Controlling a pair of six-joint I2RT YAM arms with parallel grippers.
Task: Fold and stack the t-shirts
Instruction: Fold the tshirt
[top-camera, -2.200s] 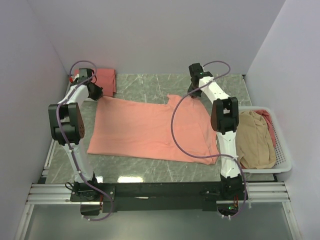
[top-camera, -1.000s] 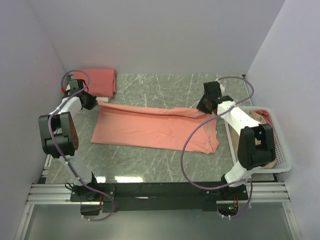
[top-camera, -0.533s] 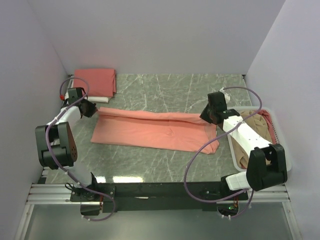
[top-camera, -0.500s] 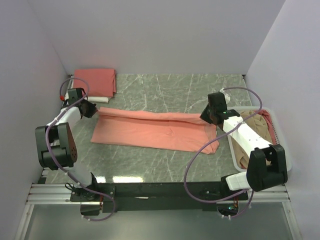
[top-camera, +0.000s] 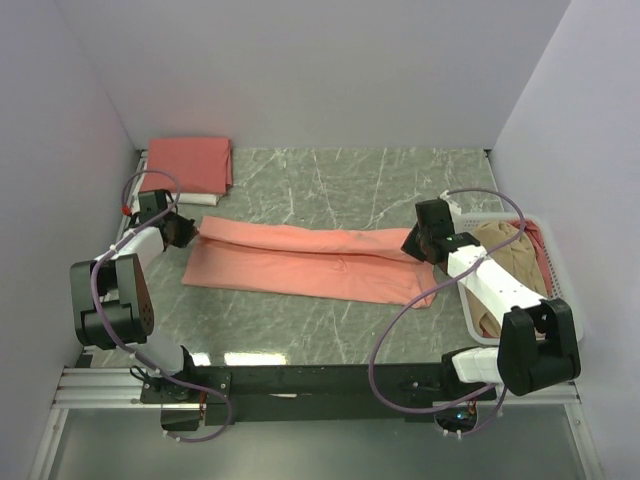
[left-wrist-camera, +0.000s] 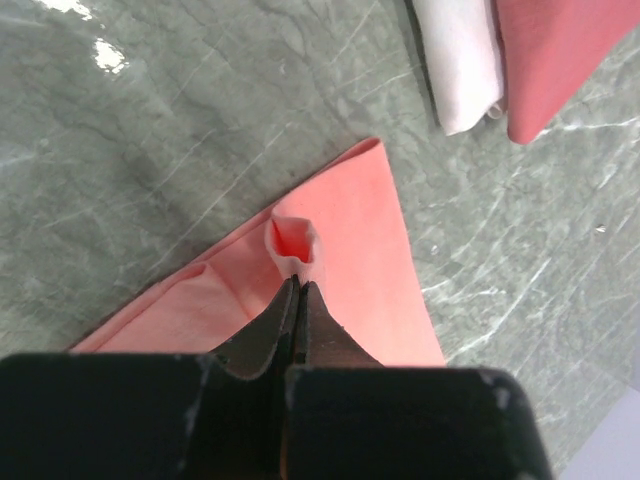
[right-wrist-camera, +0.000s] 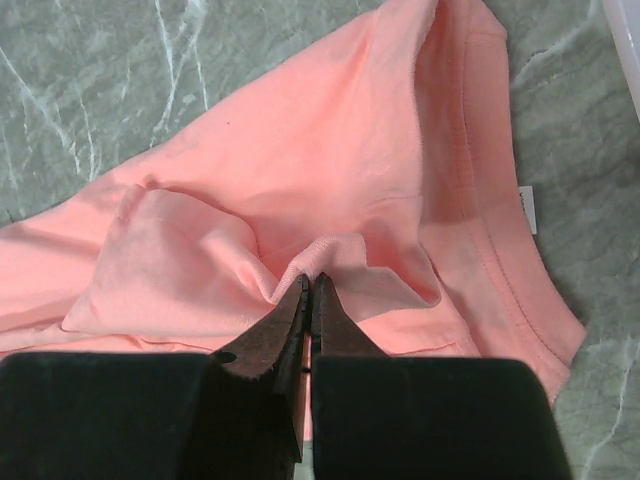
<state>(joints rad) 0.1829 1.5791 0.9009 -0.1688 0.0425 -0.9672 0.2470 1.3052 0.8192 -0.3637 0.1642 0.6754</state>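
Pulling the far edge of the salmon t-shirt down over its near half, turning the flat spread into a long doubled band across mid-table. Pinching cloth tight in left gripper and right gripper alike. Looking close to finishing the first lengthwise fold.

Robot lab test cell. Plain pale walls box in green marble-pattern surface. Left arm, right arm, purple cables looping, bolted to aluminium rail at near edge.
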